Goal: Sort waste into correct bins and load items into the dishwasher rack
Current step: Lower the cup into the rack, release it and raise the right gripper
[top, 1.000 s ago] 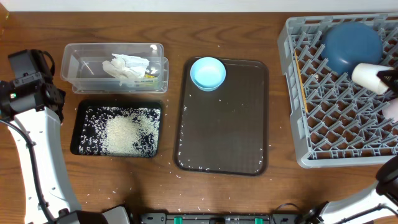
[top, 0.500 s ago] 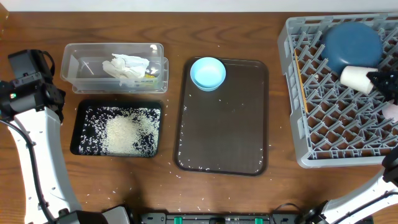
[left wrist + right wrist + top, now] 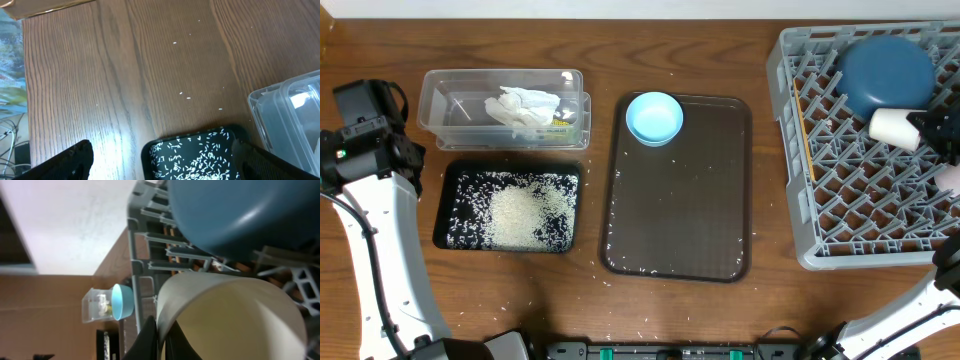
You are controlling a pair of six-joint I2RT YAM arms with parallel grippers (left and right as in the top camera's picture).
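My right gripper (image 3: 923, 126) is shut on the rim of the cream cup (image 3: 893, 127), holding it on its side over the grey dishwasher rack (image 3: 800, 150). In the right wrist view the fingertips (image 3: 162, 337) pinch the cup wall (image 3: 235, 320) below the dark-blue dish (image 3: 240, 215). That dish (image 3: 885, 72) leans in the rack's far part. The pink cup (image 3: 950, 178) peeks in at the right edge. Chopsticks (image 3: 807, 140) lie along the rack's left wall. The light-blue bowl (image 3: 654, 117) sits on the brown serving tray (image 3: 680, 200). My left gripper (image 3: 395, 150) hangs open over the black tray's corner (image 3: 150, 150).
The clear tub (image 3: 435, 100) holds the napkin (image 3: 525, 107) and the wrapper (image 3: 560, 118). The black tray (image 3: 445, 200) holds rice (image 3: 525, 215). A few grains lie on the serving tray's near edge and on the wood beside the tub (image 3: 185, 95).
My right gripper has carried the cream cup slightly left over the rack. The left arm has stayed still.
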